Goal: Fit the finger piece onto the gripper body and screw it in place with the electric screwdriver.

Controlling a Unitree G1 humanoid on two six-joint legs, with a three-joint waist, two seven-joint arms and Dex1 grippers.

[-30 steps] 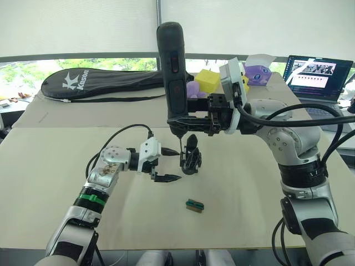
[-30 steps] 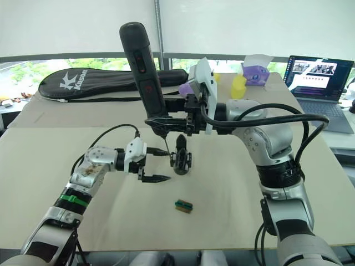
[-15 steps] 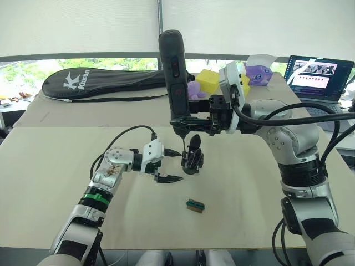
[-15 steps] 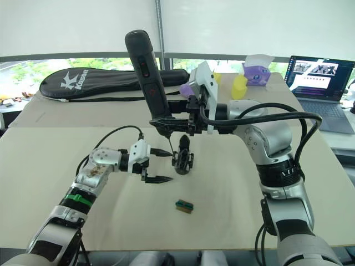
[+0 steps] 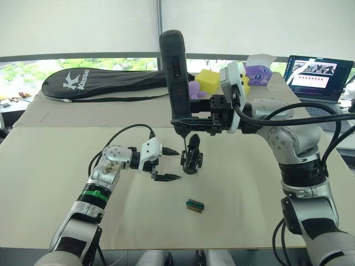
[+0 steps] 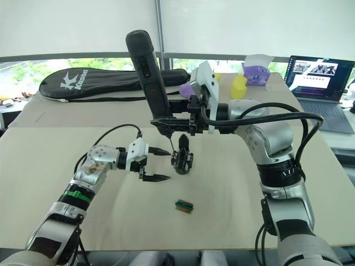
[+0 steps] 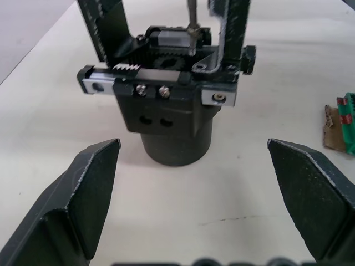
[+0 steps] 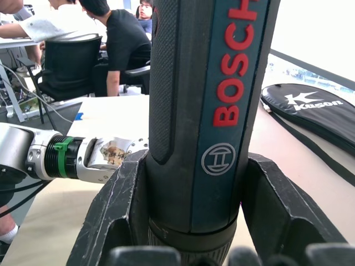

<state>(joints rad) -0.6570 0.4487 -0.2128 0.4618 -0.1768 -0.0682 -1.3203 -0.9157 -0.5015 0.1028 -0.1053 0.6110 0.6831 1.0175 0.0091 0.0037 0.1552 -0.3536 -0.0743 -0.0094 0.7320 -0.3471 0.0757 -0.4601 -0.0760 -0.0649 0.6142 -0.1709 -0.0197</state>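
Left eye view shows my right gripper [image 5: 202, 121] clamped on the electric screwdriver [image 5: 176, 77], which stands upright with its bit coming down onto the top of the gripper body [image 5: 191, 157]; that body stands on the table [image 5: 50, 183] about midway across, toward the far edge; my left gripper [image 5: 165, 164] hangs just beside it on the left, fingers spread wide and holding nothing. From the left wrist view the bit tip [image 7: 192, 29] meets the body's upper linkage, and I judge the screwing step is in hand; I cannot make out the finger piece apart from the assembly. To do it well I should keep the driver plumb over the screw, press straight down, and bring my left fingers in round the squat base so it cannot spin or tip. A small green-brown block [image 5: 194, 205] lies nearer the front edge, well apart; bare table lies all round, so my left arm has free room to close in.
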